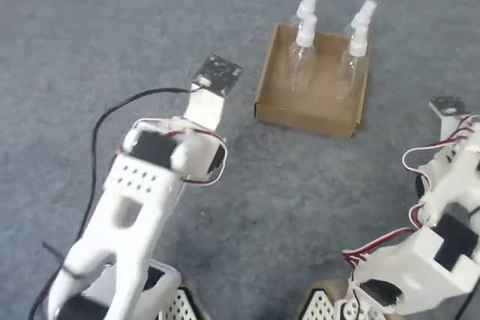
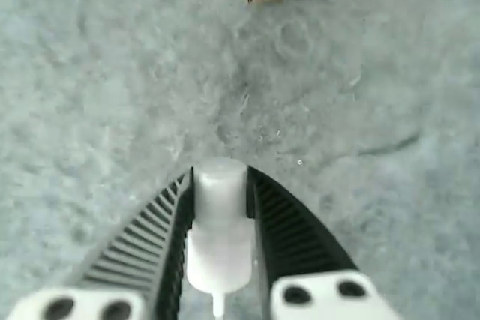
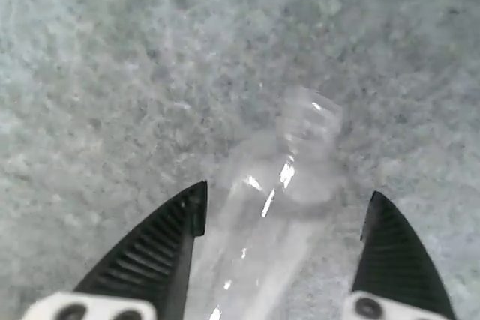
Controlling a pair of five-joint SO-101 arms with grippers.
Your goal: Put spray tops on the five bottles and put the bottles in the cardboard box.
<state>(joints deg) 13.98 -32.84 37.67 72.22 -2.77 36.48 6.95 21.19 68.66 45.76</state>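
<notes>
Four capped bottles [image 1: 304, 54] are standing in the cardboard box [image 1: 304, 119], high view. Left wrist view: left gripper [image 2: 219, 176] is clamping the last spray top [image 2: 219, 237]. Right wrist view: right gripper [image 3: 286, 196] is gaping around the uncapped fifth bottle [image 3: 307, 133]; capping and boxing are judged outstanding.

I count five bottles all told: four bottles [image 1: 301, 65] [image 1: 347, 73] [image 1: 306, 7] [image 1: 364, 13] stand in the cardboard box [image 1: 304, 119], of which there is just one, and one bare bottle [image 3: 277, 207] lies outside it. Spray tops [image 1: 306, 31] come to five as well: four fitted on the boxed bottles, and one loose spray top [image 2: 220, 237] clamped in my left gripper [image 2: 219, 177]. My arms [image 1: 142, 192] [image 1: 442, 237] number two, and my grippers two, the right gripper [image 3: 286, 194] being the second
</notes>
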